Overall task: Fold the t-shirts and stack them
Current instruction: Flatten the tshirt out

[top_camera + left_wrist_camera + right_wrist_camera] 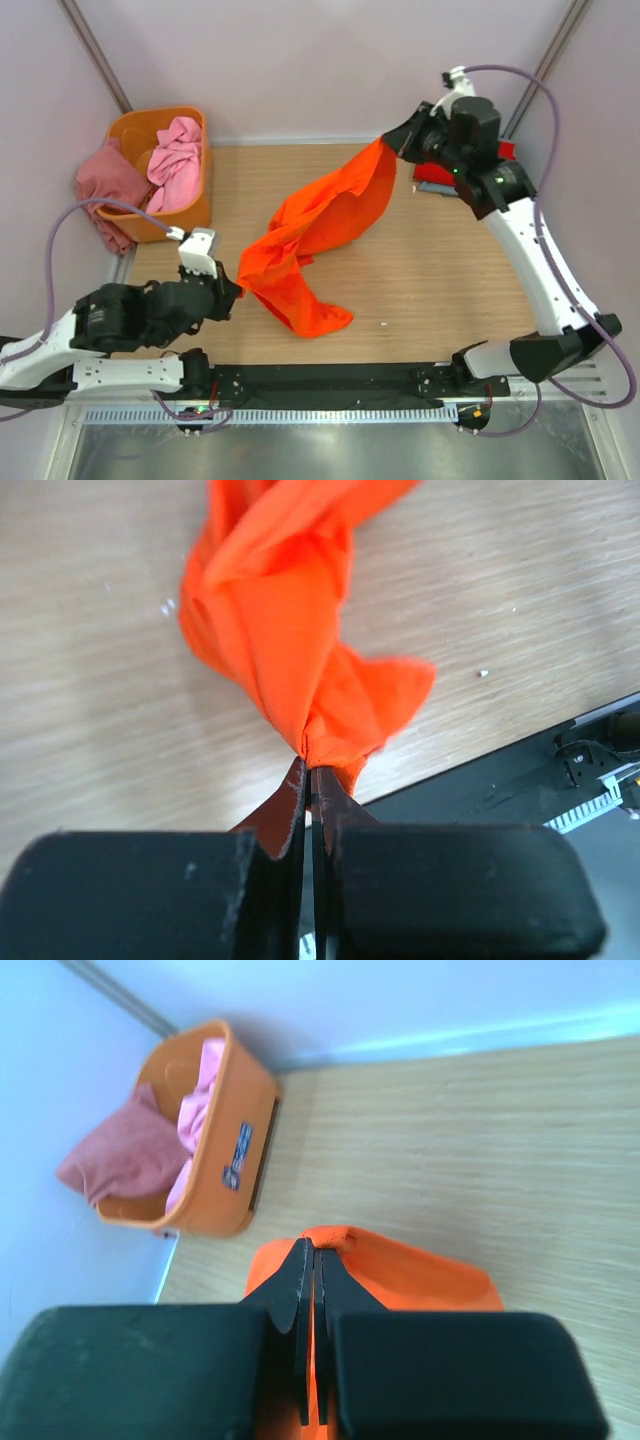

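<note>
Top external: high behind both arm bases [195, 372], looking down on whole pale wooden table [450, 270]; left wrist: close, facing down at the tabletop; right wrist: close, looking across to the rigid orange plastic tub [215, 1190]; all three share the bright orange cloth t-shirt [330, 215].

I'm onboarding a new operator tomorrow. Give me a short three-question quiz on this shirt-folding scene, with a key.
1. True or false: the left gripper and right gripper are both shut on the orange t-shirt.
2. The light pink t-shirt is: A) in the orange tub; B) folded in a stack; C) clamped in jaws.
3. How many shirts are in or draped over the tub?
Key: 1 true; 2 A; 3 two, the light pink one and the dusty rose t-shirt.
</note>
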